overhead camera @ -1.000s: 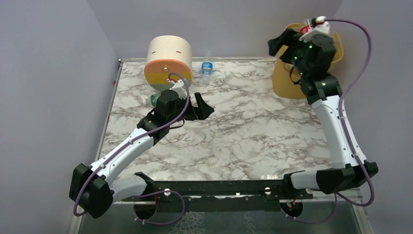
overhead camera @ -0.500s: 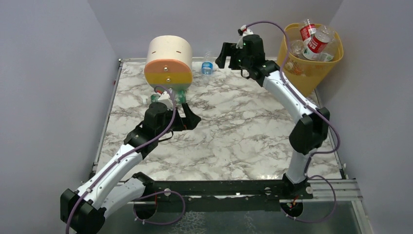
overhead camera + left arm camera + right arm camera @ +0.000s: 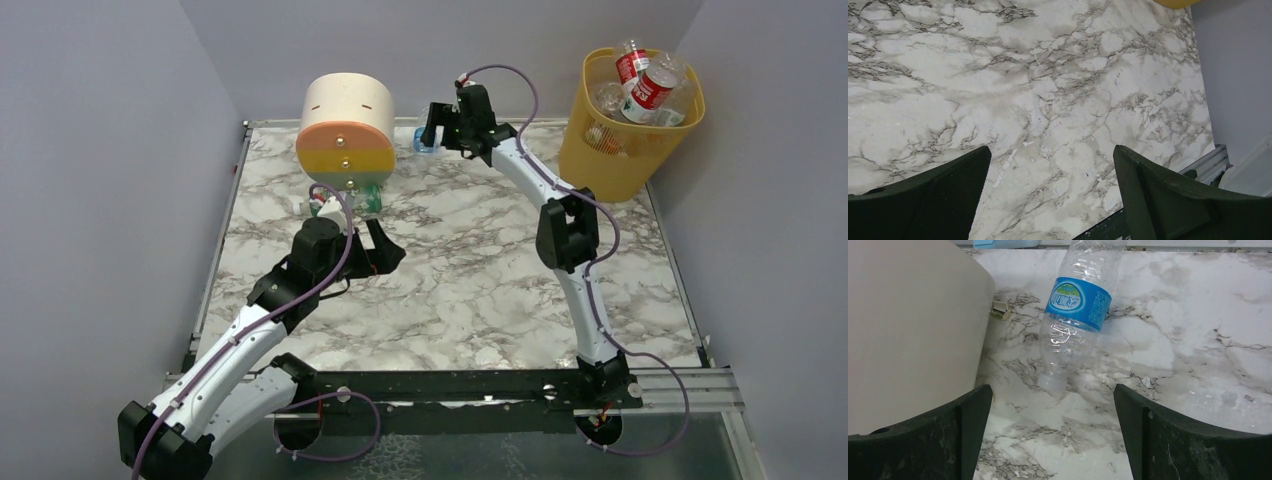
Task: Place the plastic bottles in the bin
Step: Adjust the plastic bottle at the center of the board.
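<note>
Marble counter [image 3: 480,270], round drawer unit [image 3: 346,130] at back. Yellow bin [image 3: 610,165] far right holds several bottles [image 3: 648,88]. One blue-label bottle [image 3: 1075,315] lies on the counter beside the drawer unit, in front of the right claw [image 3: 1050,395], which is wide open and empty. Left claw [image 3: 1050,152] is the same.

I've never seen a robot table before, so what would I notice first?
Probably the yellow-orange bin at the far right corner, heaped with plastic bottles. Next, the striped round drawer unit at the back left, and beside it the right gripper, open, pointed at a blue-labelled bottle lying on the marble table.
</note>
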`<state>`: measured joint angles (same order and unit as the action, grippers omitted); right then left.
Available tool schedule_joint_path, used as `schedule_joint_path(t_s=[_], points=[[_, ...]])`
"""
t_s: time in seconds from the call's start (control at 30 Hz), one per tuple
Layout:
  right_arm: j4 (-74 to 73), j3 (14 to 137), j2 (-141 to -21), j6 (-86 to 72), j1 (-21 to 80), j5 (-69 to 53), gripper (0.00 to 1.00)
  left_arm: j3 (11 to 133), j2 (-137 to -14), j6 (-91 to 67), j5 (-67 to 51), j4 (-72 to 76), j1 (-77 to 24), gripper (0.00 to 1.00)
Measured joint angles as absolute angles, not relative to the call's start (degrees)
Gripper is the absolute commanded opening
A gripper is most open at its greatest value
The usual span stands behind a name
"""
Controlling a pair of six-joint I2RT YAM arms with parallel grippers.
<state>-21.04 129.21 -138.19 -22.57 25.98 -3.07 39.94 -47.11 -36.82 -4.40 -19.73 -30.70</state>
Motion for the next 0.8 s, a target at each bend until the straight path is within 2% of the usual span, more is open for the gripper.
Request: schedule_joint_path(t_s=[0.8], points=[[-7.68, 129.29, -150.89, -34.5, 26.26, -3.14, 0.95, 39.94, -47.68, -37.32, -3.95, -21.63, -30.7, 0.99]])
